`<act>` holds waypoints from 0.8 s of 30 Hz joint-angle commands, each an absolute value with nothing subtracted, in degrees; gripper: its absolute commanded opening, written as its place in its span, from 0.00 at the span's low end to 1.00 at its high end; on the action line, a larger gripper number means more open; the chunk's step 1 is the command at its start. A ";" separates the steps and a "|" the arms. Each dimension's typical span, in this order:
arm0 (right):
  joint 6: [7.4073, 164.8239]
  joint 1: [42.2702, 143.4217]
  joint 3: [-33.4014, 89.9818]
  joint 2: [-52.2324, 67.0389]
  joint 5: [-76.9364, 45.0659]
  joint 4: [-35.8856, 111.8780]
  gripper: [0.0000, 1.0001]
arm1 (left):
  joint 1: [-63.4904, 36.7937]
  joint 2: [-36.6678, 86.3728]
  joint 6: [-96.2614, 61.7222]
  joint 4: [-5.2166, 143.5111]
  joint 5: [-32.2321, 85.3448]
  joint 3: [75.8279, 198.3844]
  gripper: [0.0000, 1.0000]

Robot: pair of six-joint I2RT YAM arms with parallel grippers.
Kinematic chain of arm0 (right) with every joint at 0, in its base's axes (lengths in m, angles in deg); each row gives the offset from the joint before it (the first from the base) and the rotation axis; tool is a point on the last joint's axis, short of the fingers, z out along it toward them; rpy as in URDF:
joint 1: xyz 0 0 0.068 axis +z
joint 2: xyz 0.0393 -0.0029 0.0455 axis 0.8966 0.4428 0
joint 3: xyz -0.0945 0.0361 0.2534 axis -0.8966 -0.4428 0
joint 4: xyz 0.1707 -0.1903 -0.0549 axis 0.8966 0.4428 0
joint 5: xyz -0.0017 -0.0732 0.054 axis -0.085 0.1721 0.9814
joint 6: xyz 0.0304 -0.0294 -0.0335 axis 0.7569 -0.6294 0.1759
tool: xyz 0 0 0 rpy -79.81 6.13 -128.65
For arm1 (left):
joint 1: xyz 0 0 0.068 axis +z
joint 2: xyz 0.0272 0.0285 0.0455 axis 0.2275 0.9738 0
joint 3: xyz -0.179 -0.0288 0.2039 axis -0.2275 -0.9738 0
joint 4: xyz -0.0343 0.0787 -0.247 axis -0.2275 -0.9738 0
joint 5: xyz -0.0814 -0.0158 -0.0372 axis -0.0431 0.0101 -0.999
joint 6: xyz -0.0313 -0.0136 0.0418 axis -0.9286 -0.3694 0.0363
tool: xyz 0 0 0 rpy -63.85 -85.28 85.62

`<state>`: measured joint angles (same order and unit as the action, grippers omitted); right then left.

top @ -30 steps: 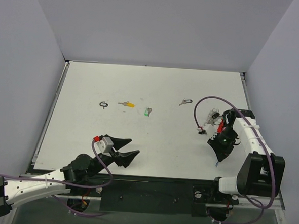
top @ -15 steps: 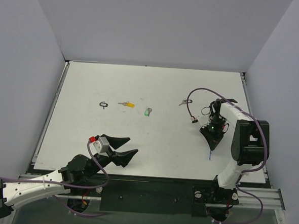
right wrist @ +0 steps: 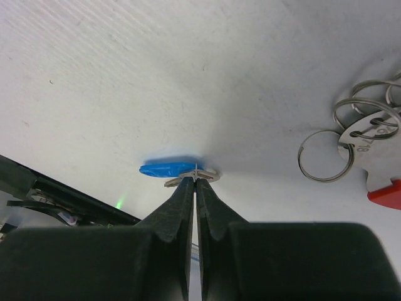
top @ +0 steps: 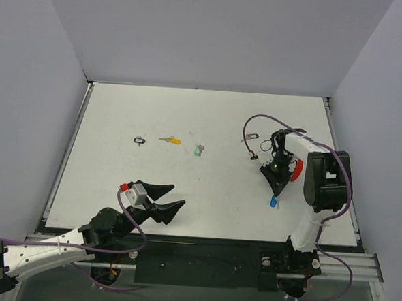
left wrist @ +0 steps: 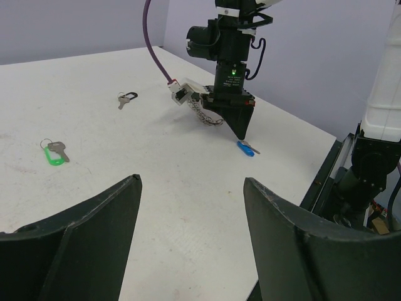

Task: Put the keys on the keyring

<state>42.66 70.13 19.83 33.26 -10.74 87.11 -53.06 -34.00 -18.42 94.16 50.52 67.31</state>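
My right gripper (top: pixel 275 190) (right wrist: pixel 196 177) is shut, its tips pinching the thin wire ring of the blue-tagged key (right wrist: pixel 168 168) (top: pixel 273 203) (left wrist: pixel 246 148), which hangs low at the table surface. The keyring (right wrist: pixel 326 157), with several silver rings, a beaded chain (left wrist: pixel 210 117) and a red tag (top: pixel 294 171), lies just beside that gripper. On the table lie a green-tagged key (top: pixel 199 150) (left wrist: pixel 55 152), a yellow-tagged key (top: pixel 169 140) and two black-tagged keys (top: pixel 249 136) (top: pixel 140 141). My left gripper (top: pixel 178 195) (left wrist: pixel 192 182) stands open and empty near the front left.
The right arm's purple cable (top: pixel 257 123) loops over the table beside the black-tagged key (left wrist: pixel 127 98). The table's right edge (top: pixel 348 193) is close to the right arm. Grey walls close in the table on three sides.
The right arm has swung leftward from the right edge, carrying the blue-tagged key with it, and now stands over the keyring. The left gripper has barely shifted.
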 commanded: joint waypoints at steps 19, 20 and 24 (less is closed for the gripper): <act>45.99 69.79 21.74 32.50 -9.34 88.99 0.22 | -52.77 -34.29 -17.91 95.08 50.81 66.96 0.76; 45.99 69.52 21.83 31.71 -9.08 88.99 0.24 | -52.77 -34.29 -18.08 95.08 50.64 66.87 0.76; 45.90 67.41 22.09 29.25 -7.32 89.08 0.29 | -52.77 -33.68 -18.43 95.52 50.37 67.22 0.76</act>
<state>45.48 69.39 20.29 33.65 -9.10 86.20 -53.06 -34.00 -18.44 94.16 50.65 67.31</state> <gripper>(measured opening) 0.276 0.762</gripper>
